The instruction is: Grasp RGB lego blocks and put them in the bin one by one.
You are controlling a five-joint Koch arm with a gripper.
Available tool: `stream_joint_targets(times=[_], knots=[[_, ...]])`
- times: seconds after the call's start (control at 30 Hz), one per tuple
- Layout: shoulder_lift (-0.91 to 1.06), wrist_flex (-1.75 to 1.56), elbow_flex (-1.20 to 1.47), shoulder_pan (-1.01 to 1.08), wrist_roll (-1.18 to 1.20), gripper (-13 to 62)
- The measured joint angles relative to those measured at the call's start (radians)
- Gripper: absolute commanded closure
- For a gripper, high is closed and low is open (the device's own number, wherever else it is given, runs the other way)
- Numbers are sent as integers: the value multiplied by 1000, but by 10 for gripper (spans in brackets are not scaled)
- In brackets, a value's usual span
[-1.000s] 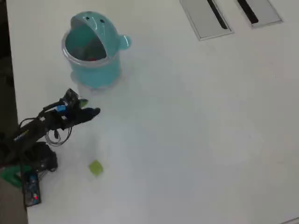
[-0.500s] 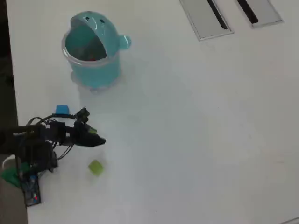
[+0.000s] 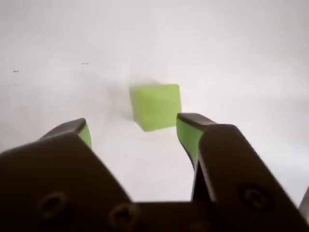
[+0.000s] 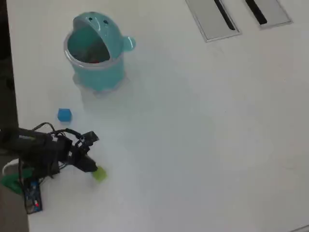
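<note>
The yellow-green block [image 3: 155,106] lies on the white table just beyond my gripper's [image 3: 135,126] tips, nearer the right jaw. The jaws stand about half open and hold nothing. In the overhead view the gripper [image 4: 93,153] is at the lower left, with the yellow-green block [image 4: 100,174] by its lower fingertip. The blue block [image 4: 64,115] lies a little above the arm. The teal bin [image 4: 107,77] stands upright at the upper left, and a small red spot [image 4: 96,61] shows inside it.
Two grey flat panels with black slots [image 4: 207,21] [image 4: 275,14] lie at the table's top right. The table's left edge runs close behind the arm. A green part and a small circuit board [image 4: 33,199] sit by the arm's base.
</note>
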Motion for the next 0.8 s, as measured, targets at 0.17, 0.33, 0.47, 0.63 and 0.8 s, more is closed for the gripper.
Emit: stream_joint_targets(times=[0.17, 0.33, 0.47, 0.63, 0.8], knots=[[-123, -71, 0, 28, -26, 161], [-244, -133, -3, 80, -46, 161], [-333, -144, -63, 132, -86, 163], [-430, -186, -87, 167, -95, 163], [-463, -198, -86, 179, -95, 178]])
